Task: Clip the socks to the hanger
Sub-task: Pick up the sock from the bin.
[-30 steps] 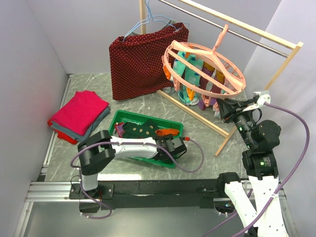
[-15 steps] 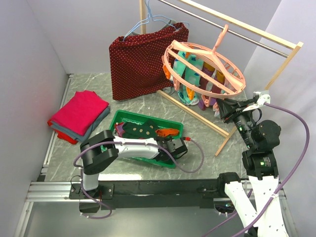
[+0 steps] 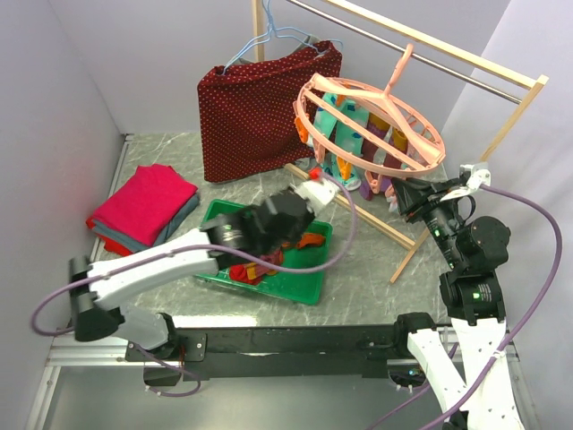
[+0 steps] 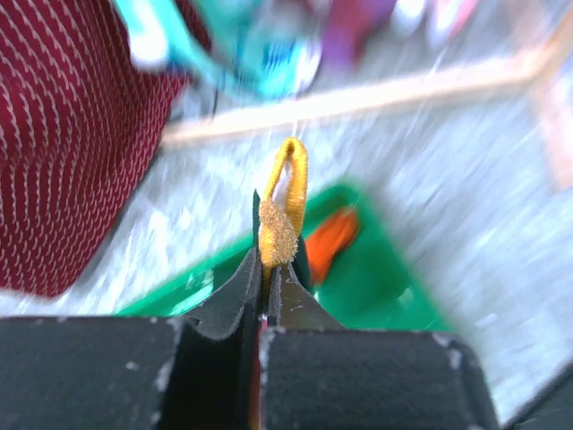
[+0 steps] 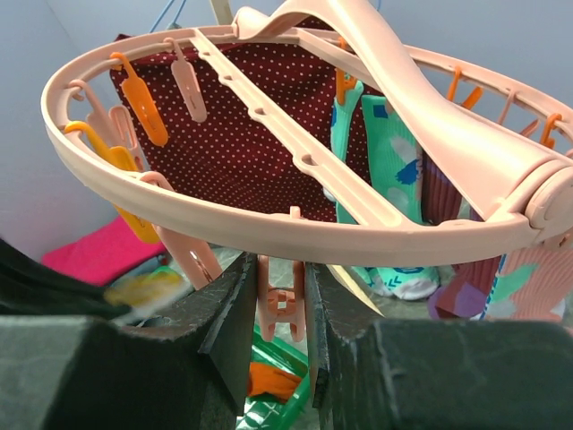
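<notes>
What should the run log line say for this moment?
left gripper: shut on yellow cuff of dark green sock, above green tray | right gripper: shut on pink peg of hanger | sock: not yet clipped

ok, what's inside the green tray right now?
In the green tray an orange sock and a red sock show. The left arm crosses over the tray's middle, so anything lying under it is hidden.

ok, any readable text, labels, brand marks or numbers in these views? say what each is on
No readable text in any view.
hanger and clip peg: plain plastic, no mark.
dark-red cloth: white dots only.
clipped socks and dark green sock: patterned or plain, no letters.
arm housings: nothing legible; the left wrist view is motion-blurred.
</notes>
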